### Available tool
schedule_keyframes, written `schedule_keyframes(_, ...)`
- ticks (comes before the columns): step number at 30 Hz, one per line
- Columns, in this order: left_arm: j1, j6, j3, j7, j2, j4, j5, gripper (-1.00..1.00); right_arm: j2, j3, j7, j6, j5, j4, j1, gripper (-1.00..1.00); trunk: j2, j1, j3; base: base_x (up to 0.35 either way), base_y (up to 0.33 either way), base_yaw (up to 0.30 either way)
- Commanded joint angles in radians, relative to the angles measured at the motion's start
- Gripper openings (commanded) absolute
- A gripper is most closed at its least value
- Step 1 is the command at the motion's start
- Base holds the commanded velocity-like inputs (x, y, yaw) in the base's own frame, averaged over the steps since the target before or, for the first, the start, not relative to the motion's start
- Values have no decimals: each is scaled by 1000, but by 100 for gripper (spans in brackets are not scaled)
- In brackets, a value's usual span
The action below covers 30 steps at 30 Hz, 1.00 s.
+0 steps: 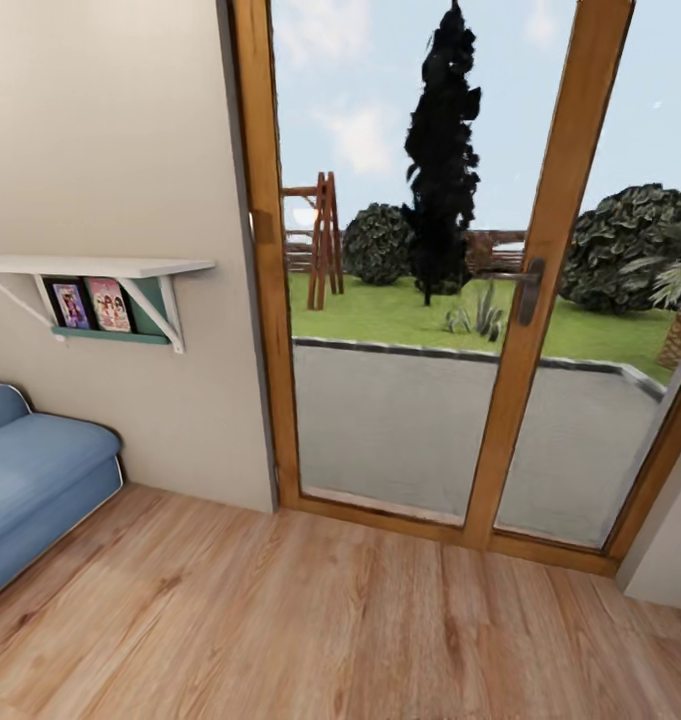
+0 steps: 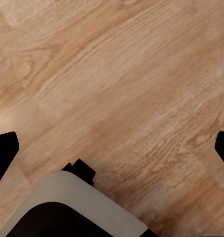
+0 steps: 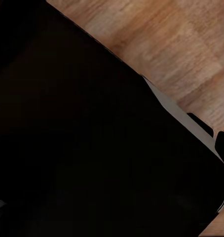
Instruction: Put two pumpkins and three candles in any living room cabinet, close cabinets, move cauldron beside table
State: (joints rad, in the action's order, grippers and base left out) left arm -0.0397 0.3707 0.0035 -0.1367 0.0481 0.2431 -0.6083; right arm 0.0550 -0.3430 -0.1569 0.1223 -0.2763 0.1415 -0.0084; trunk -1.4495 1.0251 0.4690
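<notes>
The pumpkins, candles, cabinet, cauldron and table are out of view. In the left wrist view my left gripper (image 2: 113, 148) hangs open over bare wooden floor (image 2: 122, 74). Its two black fingertips (image 2: 3, 150) sit far apart at the picture's edges with nothing between them. A white and black part of my own body (image 2: 67, 207) lies below it. The right wrist view looks onto a large black surface of my own body (image 3: 82, 138), with one dark fingertip (image 3: 223, 142) at the edge. Its other finger is lost against the black.
Straight ahead stands a wood-framed glass double door (image 1: 525, 330) with a dark handle (image 1: 528, 290), a garden beyond it. A white wall shelf (image 1: 100, 268) holding books hangs at left above a blue sofa (image 1: 35, 480). Wooden floor (image 1: 330, 620) stretches in front.
</notes>
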Motion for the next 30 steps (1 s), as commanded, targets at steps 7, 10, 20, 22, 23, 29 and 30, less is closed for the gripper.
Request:
schedule_keyframes(7, 0, 2, 0, -4, 1, 1, 4, 100, 0, 7, -3, 3, -11, -1, -1, 100, -1, 0, 1, 0, 0, -287)
schedule_keyframes(10, 0, 2, 0, -4, 1, 1, 5, 100, 0, 7, -3, 3, -11, -1, -1, 100, -1, 0, 1, 0, 0, -295)
schedule_keyframes(20, 0, 2, -2, -3, 1, 1, 10, 100, 0, 6, -4, 3, -11, 0, -1, 100, -1, 0, 1, 74, 0, -221)
schedule_keyframes(22, 0, 2, -3, -2, 3, 2, 11, 100, 0, 6, -4, 3, -11, 0, -1, 100, -1, 0, 1, 30, 0, -26)
schedule_keyframes(23, 0, 2, -3, -2, 3, 2, 11, 100, 0, 6, -4, 3, -11, 0, -1, 100, -1, 0, 1, 19, 0, -16)
schedule_keyframes(29, 0, 2, -5, -1, 4, 2, 12, 100, 0, 5, -4, 3, -11, -1, -1, 100, -1, 0, 1, 4, 0, -4)
schedule_keyframes(30, 0, 2, -5, -1, 4, 2, 11, 100, 0, 5, -4, 3, -11, 0, -1, 100, -1, 0, 1, 0, 0, 0)
